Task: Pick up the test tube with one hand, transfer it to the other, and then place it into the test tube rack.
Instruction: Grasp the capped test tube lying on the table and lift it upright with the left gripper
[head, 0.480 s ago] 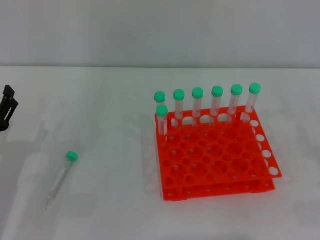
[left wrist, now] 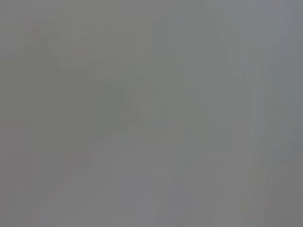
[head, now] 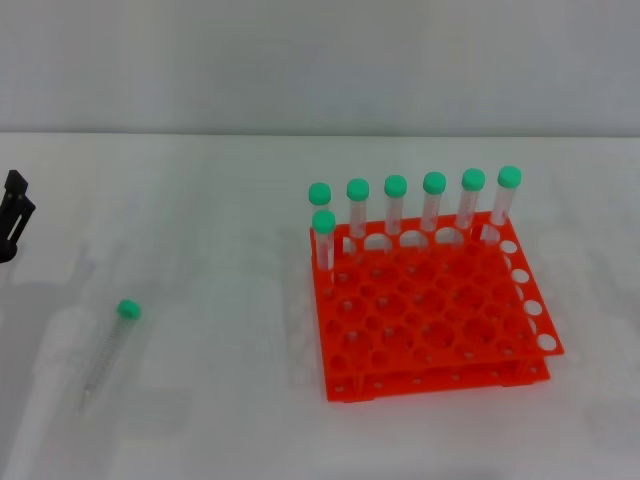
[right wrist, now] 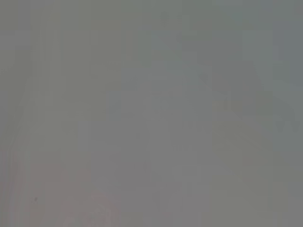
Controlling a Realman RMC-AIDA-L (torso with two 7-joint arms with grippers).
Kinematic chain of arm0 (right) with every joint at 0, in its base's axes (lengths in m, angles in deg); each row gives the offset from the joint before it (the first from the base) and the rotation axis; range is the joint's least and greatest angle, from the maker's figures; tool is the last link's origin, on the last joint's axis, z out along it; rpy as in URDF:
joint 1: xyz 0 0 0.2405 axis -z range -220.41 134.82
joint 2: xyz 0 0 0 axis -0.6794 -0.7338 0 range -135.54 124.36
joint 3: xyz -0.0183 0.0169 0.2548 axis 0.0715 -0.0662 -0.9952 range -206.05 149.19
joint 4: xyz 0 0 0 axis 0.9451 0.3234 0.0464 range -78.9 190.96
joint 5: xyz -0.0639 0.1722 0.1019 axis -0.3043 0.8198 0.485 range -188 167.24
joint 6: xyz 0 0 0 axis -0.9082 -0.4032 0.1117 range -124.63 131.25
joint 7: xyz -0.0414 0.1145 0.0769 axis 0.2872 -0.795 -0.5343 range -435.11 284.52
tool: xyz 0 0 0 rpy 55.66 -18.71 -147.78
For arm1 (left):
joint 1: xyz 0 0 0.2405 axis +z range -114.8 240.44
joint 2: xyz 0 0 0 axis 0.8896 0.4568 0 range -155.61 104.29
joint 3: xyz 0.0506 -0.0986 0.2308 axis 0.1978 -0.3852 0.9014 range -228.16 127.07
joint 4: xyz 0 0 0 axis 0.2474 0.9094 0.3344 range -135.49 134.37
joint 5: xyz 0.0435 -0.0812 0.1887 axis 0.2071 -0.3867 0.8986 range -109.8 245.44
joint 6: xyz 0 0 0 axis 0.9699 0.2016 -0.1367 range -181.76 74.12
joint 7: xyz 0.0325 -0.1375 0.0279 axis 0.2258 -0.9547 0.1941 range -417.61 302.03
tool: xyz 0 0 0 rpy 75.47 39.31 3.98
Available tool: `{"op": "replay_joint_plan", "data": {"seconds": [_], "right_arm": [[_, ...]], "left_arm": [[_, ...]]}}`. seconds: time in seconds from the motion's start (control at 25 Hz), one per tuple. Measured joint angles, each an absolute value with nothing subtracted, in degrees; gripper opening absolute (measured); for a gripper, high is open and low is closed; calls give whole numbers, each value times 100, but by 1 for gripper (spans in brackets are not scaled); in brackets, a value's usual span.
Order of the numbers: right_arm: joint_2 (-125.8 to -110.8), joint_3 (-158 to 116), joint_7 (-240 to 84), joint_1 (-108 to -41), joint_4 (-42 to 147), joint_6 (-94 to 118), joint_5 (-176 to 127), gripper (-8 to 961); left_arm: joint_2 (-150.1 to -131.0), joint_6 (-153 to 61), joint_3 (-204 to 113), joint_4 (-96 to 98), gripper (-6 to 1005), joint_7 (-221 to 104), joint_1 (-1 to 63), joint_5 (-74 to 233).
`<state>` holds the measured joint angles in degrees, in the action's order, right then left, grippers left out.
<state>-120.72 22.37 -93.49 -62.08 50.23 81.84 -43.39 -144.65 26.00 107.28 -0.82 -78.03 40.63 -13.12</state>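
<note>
A clear test tube [head: 105,348] with a green cap lies flat on the white table at the front left, cap toward the back. The orange-red test tube rack [head: 430,315] stands right of centre and holds several identical green-capped tubes [head: 434,205] upright along its back row, with one more in the left column. My left gripper [head: 14,215] shows only as a black piece at the far left edge, behind the lying tube and apart from it. My right gripper is out of view. Both wrist views show only plain grey.
The white table [head: 220,260] runs back to a pale wall. Most rack holes hold nothing.
The lying tube has shifted a little to the left and toward the back. The left gripper has not moved.
</note>
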Motion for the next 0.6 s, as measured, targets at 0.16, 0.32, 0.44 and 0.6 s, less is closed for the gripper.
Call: {"op": "replay_joint_plan", "data": {"seconds": [0.16, 0.32, 0.44, 0.6], "right_arm": [[-12077, 2237, -9349, -6201, 5059, 8187, -4352, 646], [-12080, 2255, -9360, -6192, 5104, 8189, -4355, 646], [-12082, 2261, -9365, -6175, 5139, 8189, -4356, 646], [-12082, 2263, -9366, -6164, 5139, 8185, -4355, 646]], "left_arm": [[-14467, 2583, 10727, -83, 878, -7801, 4065, -1326], [-14466, 2549, 10740, -87, 878, -7822, 4079, -1316], [-14460, 2543, 10768, -186, 878, -8069, 4083, -1176], [-14419, 2588, 10779, -968, 878, -9459, 3997, -507]]}}
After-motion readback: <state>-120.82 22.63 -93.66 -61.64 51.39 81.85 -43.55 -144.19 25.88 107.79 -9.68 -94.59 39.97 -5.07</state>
